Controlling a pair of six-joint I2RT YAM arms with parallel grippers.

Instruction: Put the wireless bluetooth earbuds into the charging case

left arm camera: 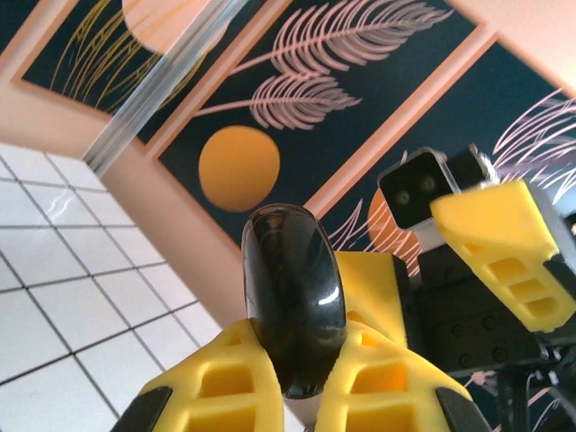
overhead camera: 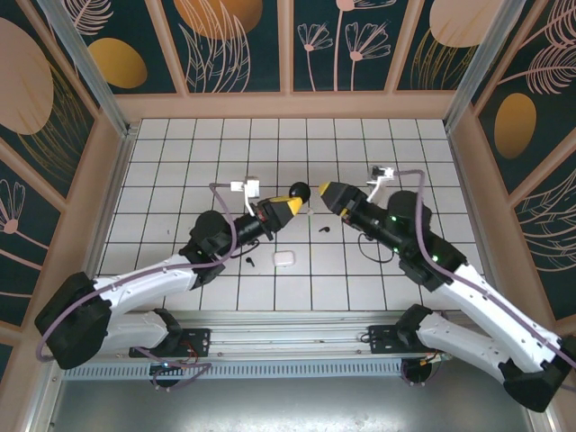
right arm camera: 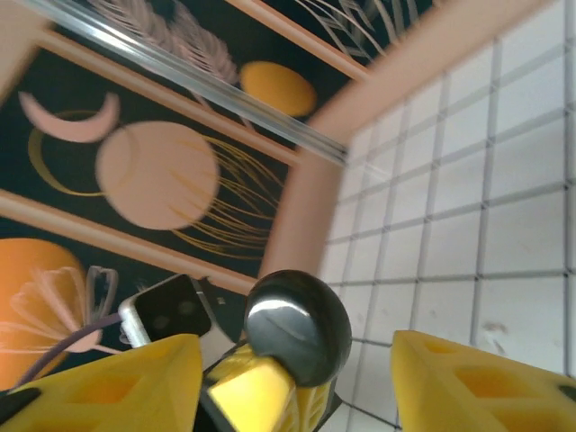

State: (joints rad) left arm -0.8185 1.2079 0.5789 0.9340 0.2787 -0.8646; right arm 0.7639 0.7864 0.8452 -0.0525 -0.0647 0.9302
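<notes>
While not yet loading, judged as case-opening step: toward table's (overhead camera: 180,162) near edge, white case (overhead camera: 283,258), seemingly shut, black earbud (overhead camera: 251,260) just left, second black earbud (overhead camera: 324,229) beyond. Farther from that edge, raised, black case (left arm camera: 292,306) pinched in left gripper (overhead camera: 295,203), lid seemingly down, contents hidden; right gripper (overhead camera: 324,192) facing it, jaws apart, empty. Next calls for lifting lid without twisting case free.
</notes>
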